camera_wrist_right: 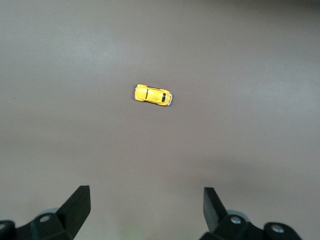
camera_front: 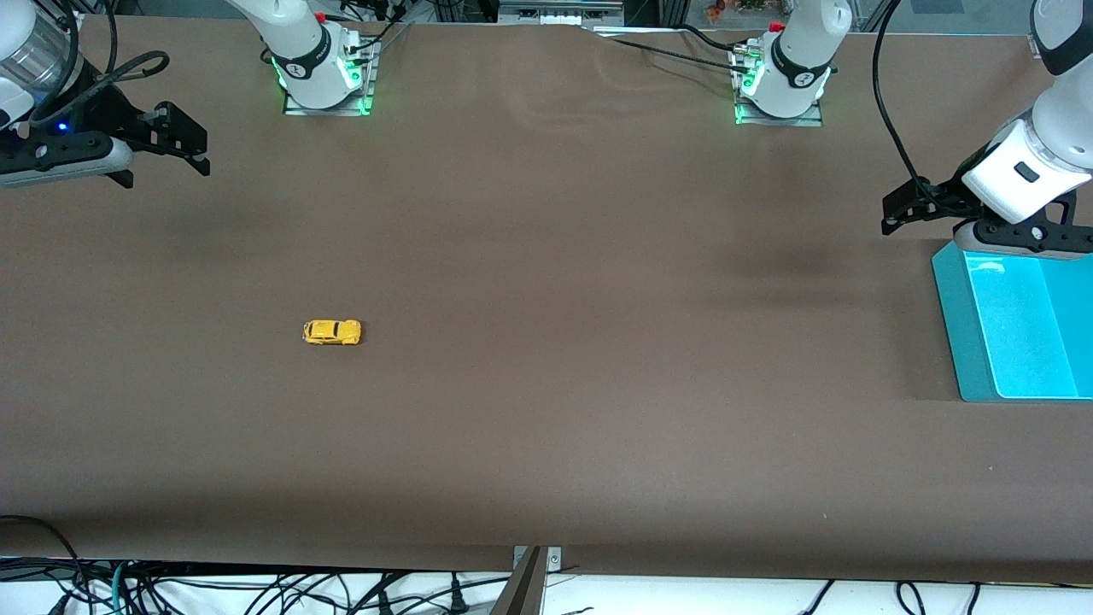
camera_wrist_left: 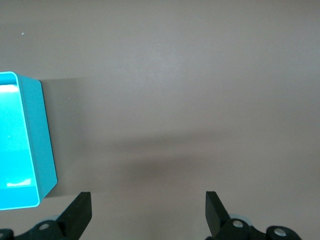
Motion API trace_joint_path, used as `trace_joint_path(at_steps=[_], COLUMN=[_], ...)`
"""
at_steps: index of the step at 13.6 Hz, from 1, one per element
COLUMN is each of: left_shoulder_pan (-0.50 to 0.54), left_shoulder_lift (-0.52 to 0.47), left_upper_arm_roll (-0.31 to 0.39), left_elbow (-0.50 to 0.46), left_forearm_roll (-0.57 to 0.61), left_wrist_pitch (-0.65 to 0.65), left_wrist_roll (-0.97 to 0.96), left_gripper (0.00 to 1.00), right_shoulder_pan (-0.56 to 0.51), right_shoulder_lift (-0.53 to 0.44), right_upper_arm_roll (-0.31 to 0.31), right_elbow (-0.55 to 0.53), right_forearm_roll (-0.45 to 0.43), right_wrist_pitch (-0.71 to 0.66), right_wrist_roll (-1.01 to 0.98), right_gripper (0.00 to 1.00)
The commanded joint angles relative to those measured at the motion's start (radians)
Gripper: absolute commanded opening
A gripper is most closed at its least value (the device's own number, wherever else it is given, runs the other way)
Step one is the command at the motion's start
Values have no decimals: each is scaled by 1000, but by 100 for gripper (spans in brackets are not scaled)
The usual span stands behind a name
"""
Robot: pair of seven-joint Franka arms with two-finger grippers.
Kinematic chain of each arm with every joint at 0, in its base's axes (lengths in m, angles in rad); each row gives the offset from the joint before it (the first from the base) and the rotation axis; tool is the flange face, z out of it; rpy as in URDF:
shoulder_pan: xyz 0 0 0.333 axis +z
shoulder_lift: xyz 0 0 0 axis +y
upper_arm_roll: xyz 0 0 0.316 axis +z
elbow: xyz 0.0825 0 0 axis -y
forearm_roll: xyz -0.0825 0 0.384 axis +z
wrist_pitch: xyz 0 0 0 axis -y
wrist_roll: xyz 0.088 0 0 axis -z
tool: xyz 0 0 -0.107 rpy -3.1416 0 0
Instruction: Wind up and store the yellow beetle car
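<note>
Step in hand: approach. Yellow beetle car sits alone on the counter. Right gripper hangs above, jaws open; left gripper, jaws open, waits beside the teal bin. Next: descend and grasp.

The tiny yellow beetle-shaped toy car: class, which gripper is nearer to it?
Right. The right gripper hangs open at the right arm's end, where the tiny yellow beetle-shaped toy car sits. The left gripper hangs open by the turquoise plastic bin at the left arm's end.
</note>
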Motion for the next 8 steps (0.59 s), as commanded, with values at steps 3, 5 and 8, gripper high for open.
trace_joint_path(at_steps=[3, 5, 8], left_shoulder_pan=[1, 1, 1], left_shoulder_lift=[5, 5, 5], left_upper_arm_roll=[-3, -3, -3], left_elbow=[24, 24, 24], left_forearm_roll=[4, 4, 4], left_wrist_pitch=[-24, -24, -24], left_wrist_roll=[-4, -4, -6], left_gripper=[100, 100, 100], right_shoulder_pan=[2, 2, 2], right_shoulder_lift=[-12, -12, -12], right_upper_arm_roll=[-1, -1, -1], right_elbow=[-1, -1, -1], right_forearm_roll=[-10, -10, -10], right_wrist_pitch=[-20, -20, -20], right_wrist_roll=[8, 5, 5], right_gripper=[100, 100, 100])
